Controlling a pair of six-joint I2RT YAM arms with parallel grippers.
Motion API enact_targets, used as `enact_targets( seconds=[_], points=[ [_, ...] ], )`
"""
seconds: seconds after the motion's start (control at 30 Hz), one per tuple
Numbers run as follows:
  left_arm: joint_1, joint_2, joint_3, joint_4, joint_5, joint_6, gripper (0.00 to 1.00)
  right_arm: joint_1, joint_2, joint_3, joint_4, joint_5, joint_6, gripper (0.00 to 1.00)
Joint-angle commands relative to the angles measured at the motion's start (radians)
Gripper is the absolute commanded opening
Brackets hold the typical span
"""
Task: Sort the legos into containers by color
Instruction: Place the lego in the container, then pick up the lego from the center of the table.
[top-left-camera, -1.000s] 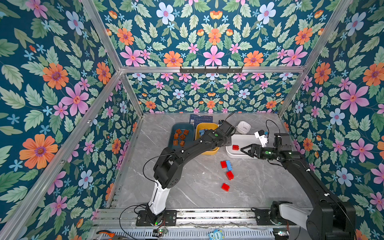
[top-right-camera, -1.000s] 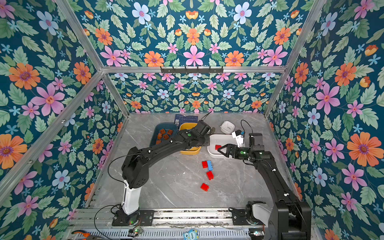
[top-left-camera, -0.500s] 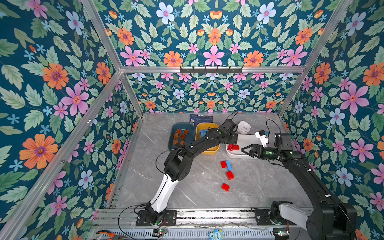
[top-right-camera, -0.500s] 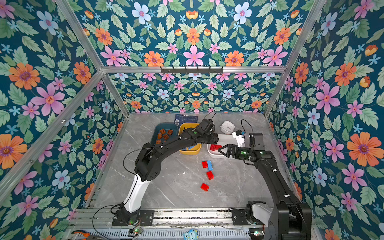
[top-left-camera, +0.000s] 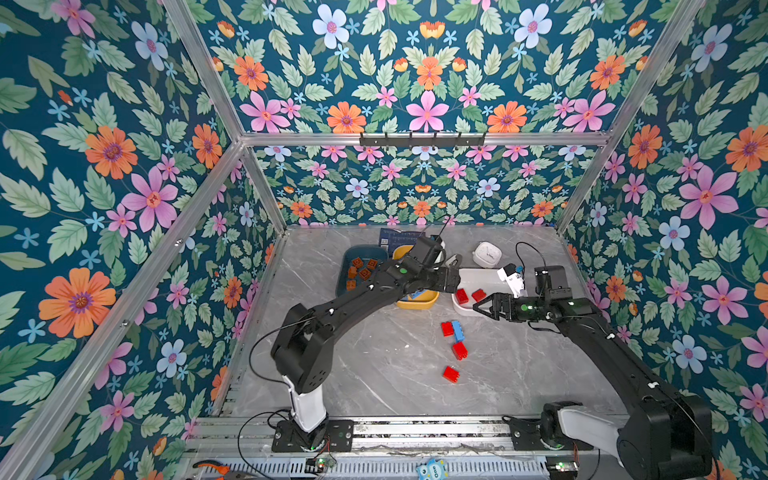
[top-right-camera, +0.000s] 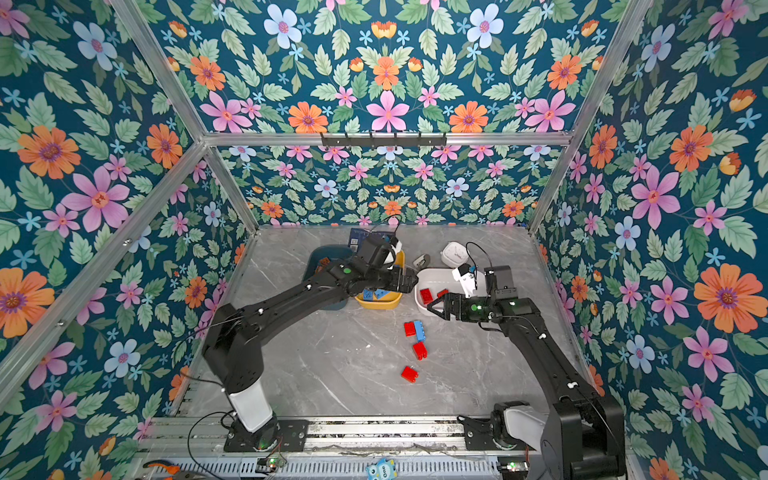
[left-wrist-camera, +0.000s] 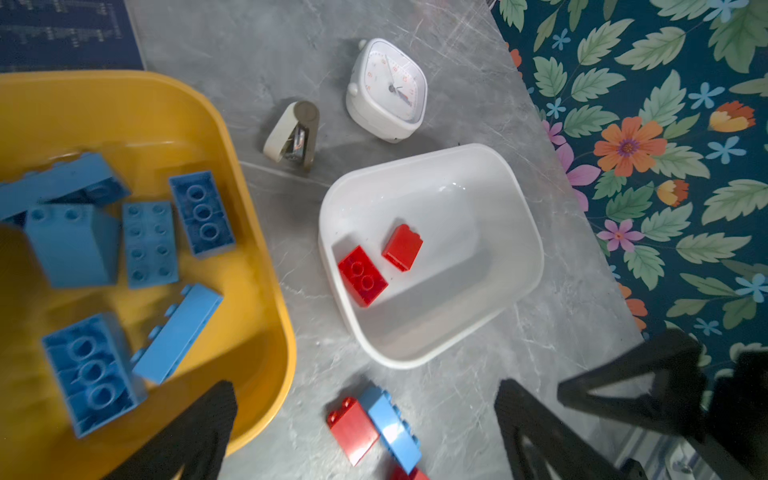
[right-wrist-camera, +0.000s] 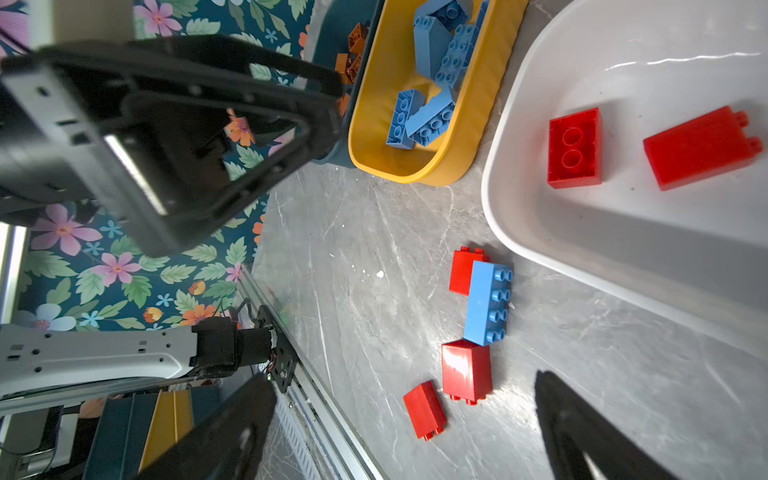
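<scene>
Left gripper (left-wrist-camera: 365, 386) hovers by the yellow tub's edge, the white tub (left-wrist-camera: 519, 199) at two o'clock, jaws wide and empty; two glossy red legos (left-wrist-camera: 362, 275) (one underside-up) lie inside. Right gripper (right-wrist-camera: 403, 376) gapes empty. Four loose legos (top-left-camera: 457, 331), three red, one blue, lie at its seven o'clock.

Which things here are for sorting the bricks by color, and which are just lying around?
For the job:
- teal tub with brown bricks
- yellow tub with blue bricks
- white tub with two red bricks
- three loose red bricks
- one loose blue brick

Just lying about:
- clock
- small stapler
- dark blue card
</scene>
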Motion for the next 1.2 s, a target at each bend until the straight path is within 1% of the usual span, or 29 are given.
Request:
enact_targets(
  seconds=[0.0,0.1,0.23,0.33,0.4,0.5,0.6,0.73,0.87,1.03,1.13,1.17],
  points=[
    [0.015,-0.086,-0.089,0.032,0.059,0.023,1.00,0.064,0.008,0.000,-0.012,0.129,0.023,0.97],
    [0.033,-0.167,-0.186,0.034,0.081,0.008,1.00,0.148,0.029,0.005,-0.026,0.267,0.049,0.94],
    [0.057,-0.262,-0.300,0.037,0.081,-0.010,1.00,0.250,0.074,0.006,-0.029,0.446,0.086,0.86],
    [0.074,-0.324,-0.358,0.041,0.084,-0.019,1.00,0.307,0.126,0.015,-0.021,0.538,0.107,0.81],
    [0.083,-0.359,-0.388,0.050,0.096,-0.022,1.00,0.331,0.165,0.024,-0.014,0.579,0.112,0.76],
    [0.097,-0.400,-0.416,0.050,0.100,-0.023,1.00,0.348,0.223,0.034,0.015,0.596,0.122,0.66],
    [0.112,-0.428,-0.447,0.060,0.104,-0.027,1.00,0.371,0.293,0.063,0.030,0.615,0.120,0.63],
    [0.124,-0.449,-0.471,0.061,0.107,-0.032,1.00,0.390,0.386,0.105,0.029,0.622,0.107,0.55],
    [0.134,-0.472,-0.489,0.061,0.107,-0.031,1.00,0.396,0.442,0.125,0.018,0.643,0.096,0.47],
    [0.144,-0.478,-0.497,0.059,0.114,-0.029,1.00,0.432,0.517,0.160,-0.007,0.670,0.086,0.44],
    [0.146,-0.480,-0.497,0.052,0.113,-0.025,1.00,0.439,0.540,0.170,-0.021,0.687,0.081,0.40],
    [0.148,-0.480,-0.498,0.050,0.113,-0.023,1.00,0.439,0.546,0.173,-0.030,0.694,0.079,0.37]
  ],
)
